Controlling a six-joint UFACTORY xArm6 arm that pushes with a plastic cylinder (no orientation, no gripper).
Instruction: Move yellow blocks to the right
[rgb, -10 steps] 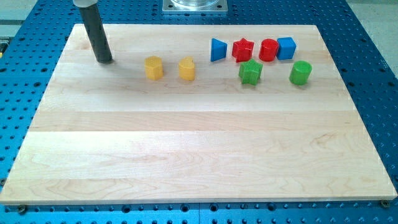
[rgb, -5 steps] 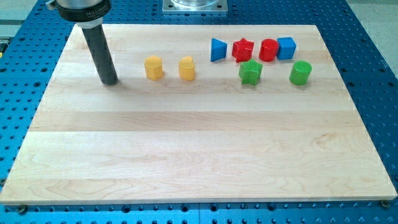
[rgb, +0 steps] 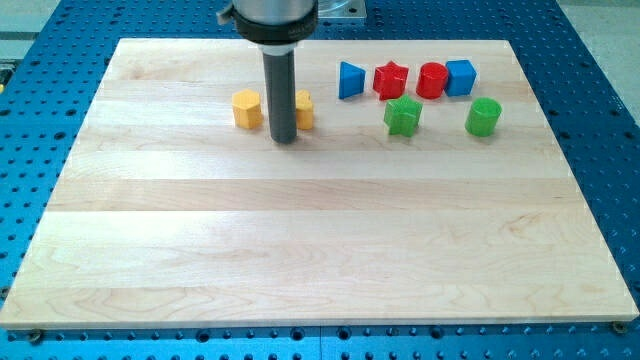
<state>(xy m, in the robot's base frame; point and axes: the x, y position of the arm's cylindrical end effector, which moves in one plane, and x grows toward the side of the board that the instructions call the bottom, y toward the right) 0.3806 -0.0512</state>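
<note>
Two yellow blocks lie on the wooden board (rgb: 300, 240) near the view's top. The left yellow block (rgb: 247, 109) shows whole. The right yellow block (rgb: 304, 110) is partly hidden behind my dark rod. My tip (rgb: 285, 139) rests on the board between the two yellow blocks and slightly below them in the view, close to the right one's left side. I cannot tell whether it touches that block.
To the view's right stand a blue triangle block (rgb: 350, 79), a red star block (rgb: 391, 80), a red cylinder (rgb: 432, 80), a blue cube (rgb: 460, 77), a green block (rgb: 402, 116) and a green cylinder (rgb: 483, 116).
My rod has swept from the board's upper left toward the view's right, past the left yellow block, to between the two yellow blocks. No block has visibly moved.
</note>
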